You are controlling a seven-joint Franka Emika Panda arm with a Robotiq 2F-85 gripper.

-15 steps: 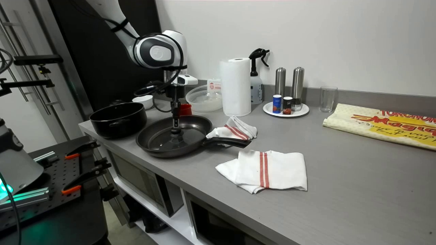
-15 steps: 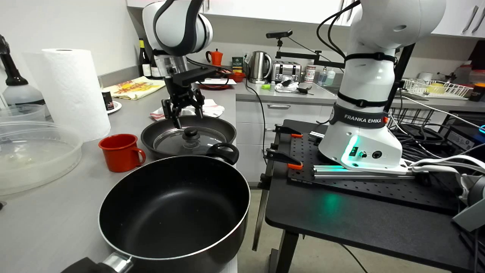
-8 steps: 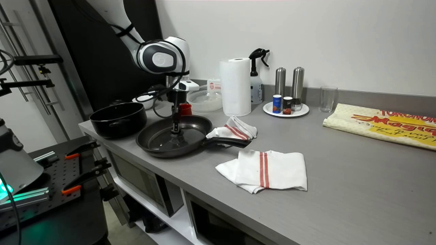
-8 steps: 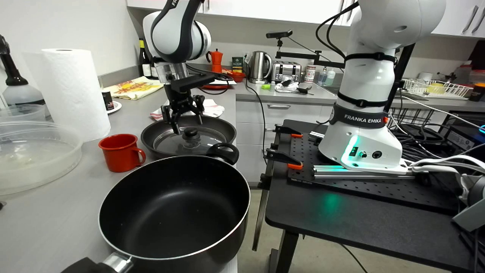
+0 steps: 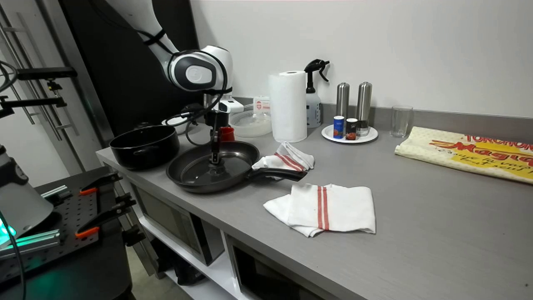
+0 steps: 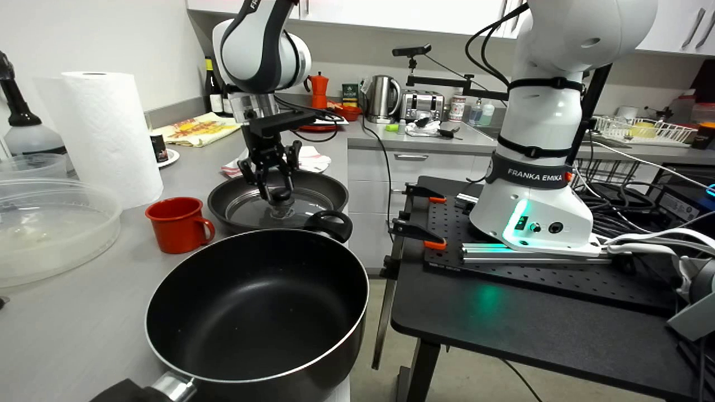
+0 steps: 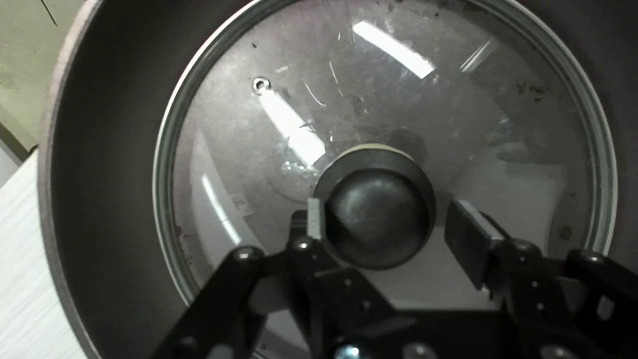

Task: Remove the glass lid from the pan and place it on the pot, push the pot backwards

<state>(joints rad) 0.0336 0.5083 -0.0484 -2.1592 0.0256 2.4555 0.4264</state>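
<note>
The glass lid (image 7: 448,114) lies flat inside the black pan (image 7: 107,164), its black knob (image 7: 376,217) at the centre. My gripper (image 7: 388,219) is down around that knob, partly closed, one finger on each side. In the wrist view the left finger is right against the knob or nearly so, while a gap shows between the knob and the right finger (image 7: 471,244). In both exterior views the gripper (image 6: 279,192) reaches down over the pan (image 5: 200,188). The black pot (image 6: 341,357) stands uncovered beside the pan, its inside bare.
A red mug (image 6: 177,223) stands close to pan and pot. Behind are a clear plastic container (image 6: 50,234) and a paper towel roll (image 5: 288,108). The pan's handle (image 5: 279,173) points toward white towels (image 5: 333,208). The counter's front edge runs close to pan and pot.
My gripper has come down onto the lid's knob, and its fingers have drawn closer together in the last half second. Lid, pan and pot have stayed in place.
</note>
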